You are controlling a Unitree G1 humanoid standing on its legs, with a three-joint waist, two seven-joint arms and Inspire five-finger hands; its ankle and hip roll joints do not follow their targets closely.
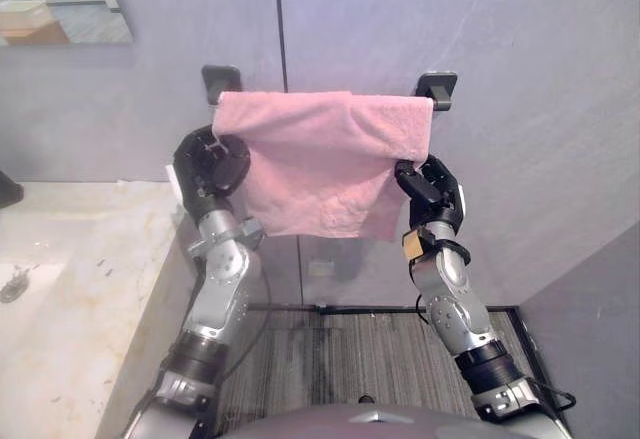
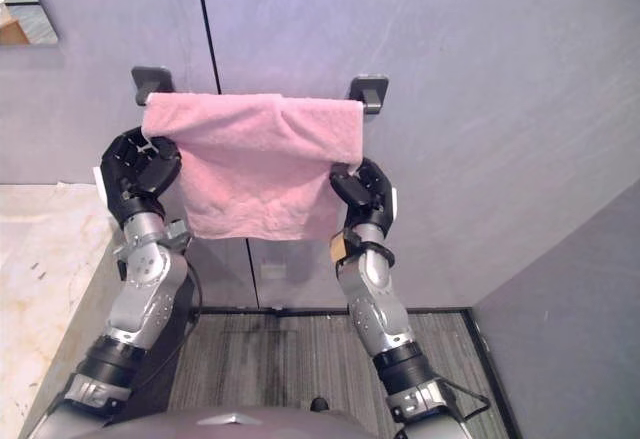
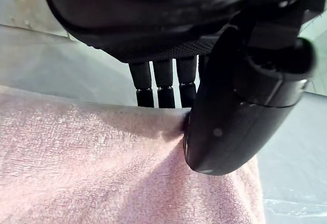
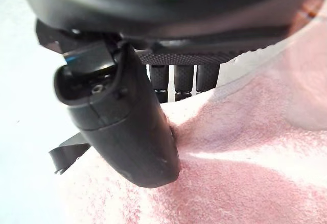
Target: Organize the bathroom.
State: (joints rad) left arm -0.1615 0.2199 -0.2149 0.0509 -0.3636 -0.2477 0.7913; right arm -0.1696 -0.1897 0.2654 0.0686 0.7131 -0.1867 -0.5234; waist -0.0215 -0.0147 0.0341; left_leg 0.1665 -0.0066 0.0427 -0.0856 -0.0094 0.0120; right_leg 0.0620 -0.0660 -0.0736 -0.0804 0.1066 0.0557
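Observation:
A pink towel (image 1: pixel 320 159) hangs folded over a wall rail between two dark brackets (image 1: pixel 437 86). My left hand (image 1: pixel 212 164) is at the towel's left edge just below the rail. In the left wrist view its thumb (image 3: pixel 230 122) presses on the front of the towel (image 3: pixel 102 173) with the fingers behind the cloth, pinching it. My right hand (image 1: pixel 430 194) holds the right edge lower down. Its thumb (image 4: pixel 127 132) lies on the towel (image 4: pixel 245 173), and the fingers are tucked behind the cloth.
A pale marble counter (image 1: pixel 70 289) with a sink stands at the left, close to my left arm. A mirror (image 1: pixel 60 4) hangs above it. A striped grey floor mat (image 1: pixel 340 349) lies below the towel, against the grey panelled wall (image 1: pixel 520 79).

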